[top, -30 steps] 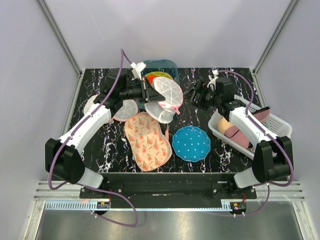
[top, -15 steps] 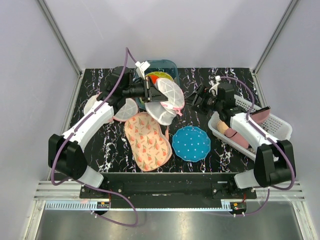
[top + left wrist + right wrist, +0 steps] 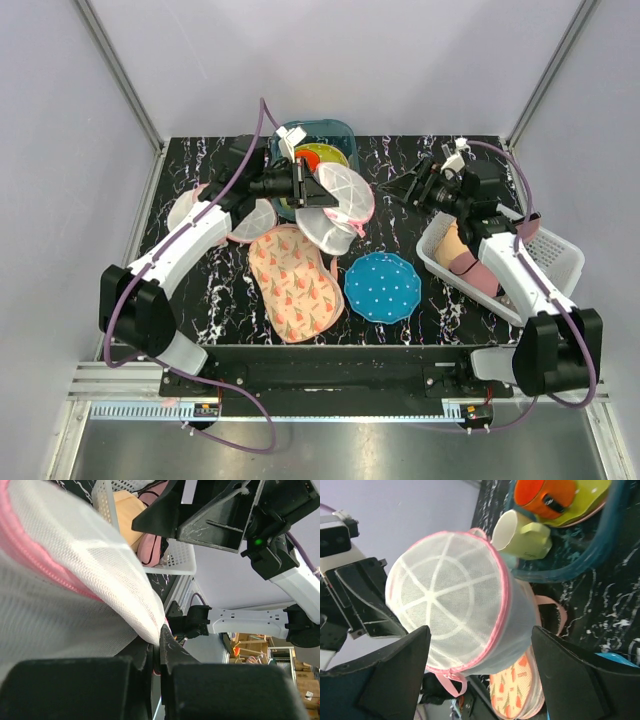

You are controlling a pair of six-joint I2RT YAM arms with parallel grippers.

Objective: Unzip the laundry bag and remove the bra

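The laundry bag, a round white mesh pouch with pink zip trim, hangs lifted over the table's back middle. My left gripper is shut on its left edge. In the left wrist view the jaws pinch the mesh. My right gripper is open and empty, apart from the bag on its left. In the right wrist view the bag fills the space ahead of the wide-open fingers, with a pink loop hanging below it. The bra is not visible in any view.
A teal tray with plates, an orange cup and a green cup stands behind the bag. A pink floral fabric piece and a blue dotted mat lie in front. A white basket with peach and pink cloths stands right. White round pads lie left.
My right arm has drawn back to the right, away from the bag, still open. My left gripper has shifted the held bag slightly right and to the front.
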